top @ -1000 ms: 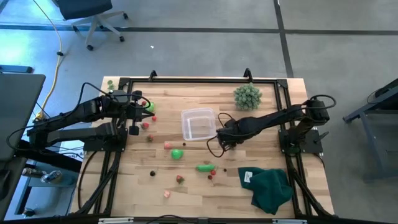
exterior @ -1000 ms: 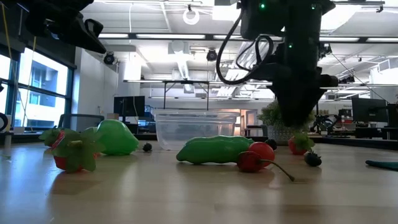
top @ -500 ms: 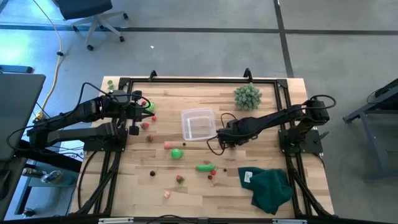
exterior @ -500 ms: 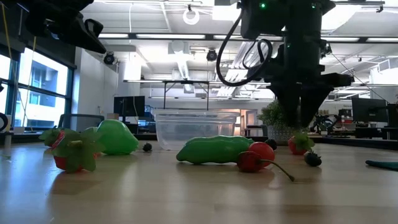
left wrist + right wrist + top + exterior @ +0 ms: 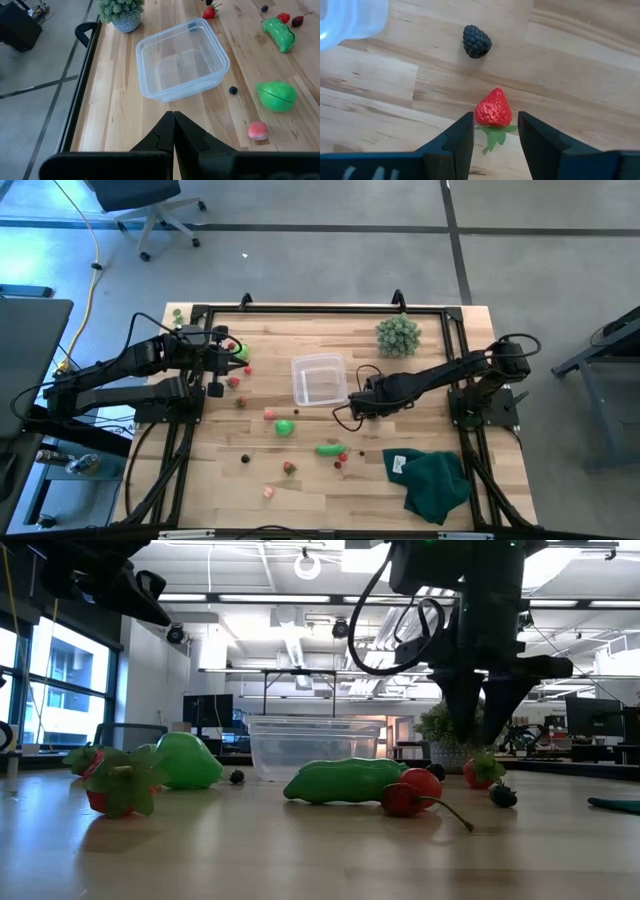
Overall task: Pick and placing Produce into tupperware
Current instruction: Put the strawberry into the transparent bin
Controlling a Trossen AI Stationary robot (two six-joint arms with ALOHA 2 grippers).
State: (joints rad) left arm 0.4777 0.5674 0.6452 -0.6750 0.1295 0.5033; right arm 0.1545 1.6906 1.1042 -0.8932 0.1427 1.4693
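Note:
My right gripper (image 5: 493, 131) points straight down, open, over a red strawberry (image 5: 493, 108) that lies on the wood; its fingers stand on either side of the berry, above it, without touching. A blackberry (image 5: 477, 41) lies just beyond. In the low view the right gripper (image 5: 481, 735) hangs above the strawberry (image 5: 482, 772). The clear tupperware (image 5: 320, 378) stands to the gripper's left and shows nothing inside. A green pod (image 5: 328, 448), a green ball (image 5: 285, 427) and small red and pink bits lie scattered. My left gripper (image 5: 174, 120) waits shut at the table's left.
A spiky grey-green bush (image 5: 397, 335) stands at the far right. A dark green cloth (image 5: 435, 480) lies at the near right corner. A black rail frame (image 5: 320, 307) borders the table. A cherry with a stem (image 5: 405, 798) lies by the pod (image 5: 345, 780).
My right gripper has rolled about its downward-pointing line while staying over the strawberry; in the low view its two fingers now show side by side. Nothing on the table has moved.

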